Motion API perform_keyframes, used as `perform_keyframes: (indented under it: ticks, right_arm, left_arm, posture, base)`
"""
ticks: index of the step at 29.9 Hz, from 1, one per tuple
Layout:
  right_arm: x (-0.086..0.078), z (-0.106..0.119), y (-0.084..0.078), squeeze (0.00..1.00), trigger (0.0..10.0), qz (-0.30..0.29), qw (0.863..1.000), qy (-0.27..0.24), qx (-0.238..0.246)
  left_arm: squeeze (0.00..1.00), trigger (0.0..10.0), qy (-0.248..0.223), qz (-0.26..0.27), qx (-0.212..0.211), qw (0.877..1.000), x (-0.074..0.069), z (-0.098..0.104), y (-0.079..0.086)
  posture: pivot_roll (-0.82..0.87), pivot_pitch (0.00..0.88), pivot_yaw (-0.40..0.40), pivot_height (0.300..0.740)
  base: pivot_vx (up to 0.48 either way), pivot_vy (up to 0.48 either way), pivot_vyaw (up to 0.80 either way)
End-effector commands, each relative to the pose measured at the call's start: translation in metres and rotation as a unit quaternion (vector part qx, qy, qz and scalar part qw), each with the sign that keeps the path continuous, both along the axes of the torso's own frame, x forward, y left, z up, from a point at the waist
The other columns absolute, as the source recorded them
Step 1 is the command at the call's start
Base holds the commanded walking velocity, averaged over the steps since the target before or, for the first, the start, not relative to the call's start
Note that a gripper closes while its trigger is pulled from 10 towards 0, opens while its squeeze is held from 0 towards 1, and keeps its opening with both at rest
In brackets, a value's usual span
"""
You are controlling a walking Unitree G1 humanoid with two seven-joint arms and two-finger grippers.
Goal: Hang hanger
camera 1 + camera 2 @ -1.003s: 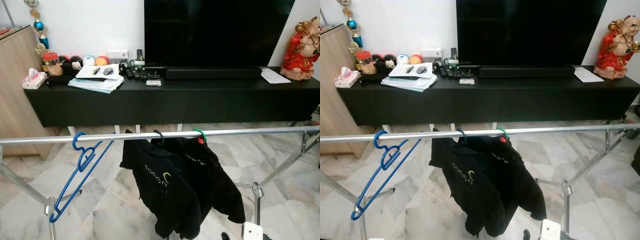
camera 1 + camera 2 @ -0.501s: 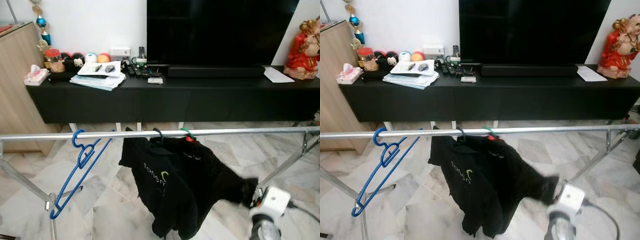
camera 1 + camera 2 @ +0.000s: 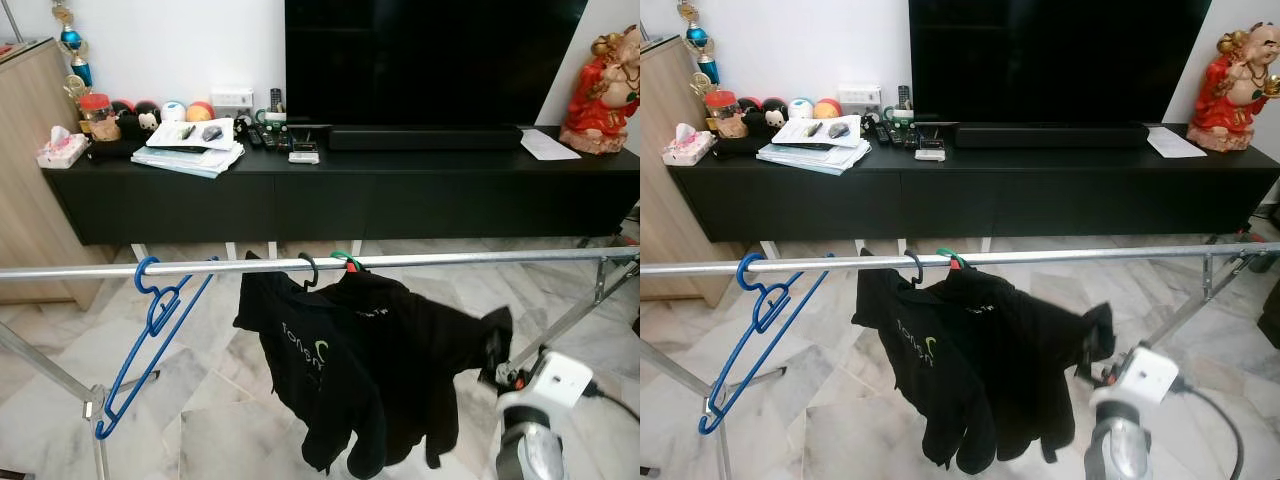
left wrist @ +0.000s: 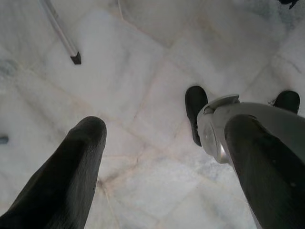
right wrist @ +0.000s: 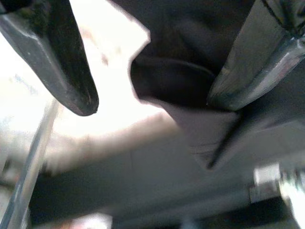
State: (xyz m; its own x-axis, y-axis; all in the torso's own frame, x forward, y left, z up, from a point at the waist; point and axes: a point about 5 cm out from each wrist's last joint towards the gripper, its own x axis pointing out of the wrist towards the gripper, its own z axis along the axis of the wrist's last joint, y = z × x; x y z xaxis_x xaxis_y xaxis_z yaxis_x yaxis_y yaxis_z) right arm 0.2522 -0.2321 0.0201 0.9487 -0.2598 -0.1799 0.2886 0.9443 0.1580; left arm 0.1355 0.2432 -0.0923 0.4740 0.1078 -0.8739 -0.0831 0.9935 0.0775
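Observation:
A silver rail runs across in front of me. A bare blue hanger hangs from it at the left, tilted down to the left. Near the middle, two black shirts hang on a black hook and a green hook, close together. My right gripper is low at the right against the raised sleeve of the right shirt. In the right wrist view its fingers stand wide apart, with black cloth between them. My left gripper hangs open over the marble floor.
A long black TV cabinet stands behind the rail, with the TV, papers, small items and a red statue on it. A wooden cupboard is at the left. The rack's legs splay over the floor.
My right arm has risen at the lower right and its gripper has reached the shirt's sleeve, lifting it outward. The green hook has slid left along the rail toward the black hook.

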Motion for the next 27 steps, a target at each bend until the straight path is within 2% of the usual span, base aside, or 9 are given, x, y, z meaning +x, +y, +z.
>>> perform_keyframes:
  ticks: [1, 4, 6, 9, 17, 23, 24, 25, 27]
  right_arm:
    - [-0.004, -0.005, -0.001, 0.0, 10.0, 0.003, 1.0, 0.02, 0.004]
    - [-0.015, -0.016, -0.002, 0.0, 10.0, 0.007, 0.999, 0.048, 0.018]
    - [-0.036, -0.033, -0.002, 0.0, 10.0, 0.031, 0.995, 0.09, 0.028]
    - [-0.047, -0.034, -0.001, 0.0, 10.0, 0.046, 0.994, 0.092, 0.032]
    - [-0.066, 0.0, -0.022, 0.0, 10.0, -0.062, 0.998, -0.013, 0.02]
    - [-0.024, 0.038, -0.009, 0.0, 10.0, -0.009, 0.995, -0.09, 0.034]
    - [-0.014, 0.043, -0.003, 0.0, 10.0, 0.018, 0.994, -0.099, 0.042]
    - [0.009, 0.052, 0.016, 0.0, 10.0, 0.098, 0.989, -0.097, 0.052]
    - [0.023, 0.06, 0.031, 0.0, 10.0, 0.157, 0.982, -0.097, 0.038]
  left_arm:
    - [0.0, 10.0, 0.008, -0.009, 0.006, 1.0, -0.006, -0.001, 0.002]
    - [0.0, 10.0, 0.01, -0.011, 0.004, 1.0, -0.007, -0.003, -0.002]
    - [0.0, 10.0, 0.011, -0.017, 0.001, 1.0, -0.005, -0.005, -0.011]
    - [0.0, 10.0, 0.011, -0.027, 0.001, 1.0, -0.003, -0.005, -0.016]
    - [0.0, 10.0, 0.013, -0.039, 0.004, 0.999, -0.004, -0.006, -0.02]
    - [0.0, 10.0, 0.018, -0.039, 0.015, 0.999, -0.009, -0.004, -0.005]
    - [0.0, 10.0, 0.018, -0.039, 0.018, 0.999, -0.01, -0.003, 0.0]
    - [0.0, 10.0, 0.016, -0.035, 0.024, 0.999, -0.011, 0.0, 0.012]
    - [0.0, 10.0, 0.014, -0.032, 0.028, 0.999, -0.011, 0.003, 0.021]
  posture:
    - [-0.08, 0.0, -0.013, 0.74]
    - [-0.09, 0.0, -0.011, 0.74]
    - [-0.09, 0.0, -0.01, 0.74]
    - [-0.1, 0.0, -0.009, 0.74]
    - [-0.11, 0.0, -0.001, 0.74]
    - [-0.12, 0.0, 0.019, 0.74]
    - [-0.12, 0.0, 0.018, 0.74]
    - [-0.11, 0.0, 0.015, 0.74]
    - [-0.1, 0.0, 0.011, 0.74]
  base:
    - [0.0, 0.0, 0.0]
    - [0.0, 0.0, 0.0]
    - [0.0, 0.0, 0.0]
    - [0.0, 0.0, 0.0]
    - [0.0, 0.0, 0.0]
    - [0.0, 0.0, 0.0]
    - [0.0, 0.0, 0.0]
    - [0.0, 0.0, 0.0]
    - [0.0, 0.0, 0.0]
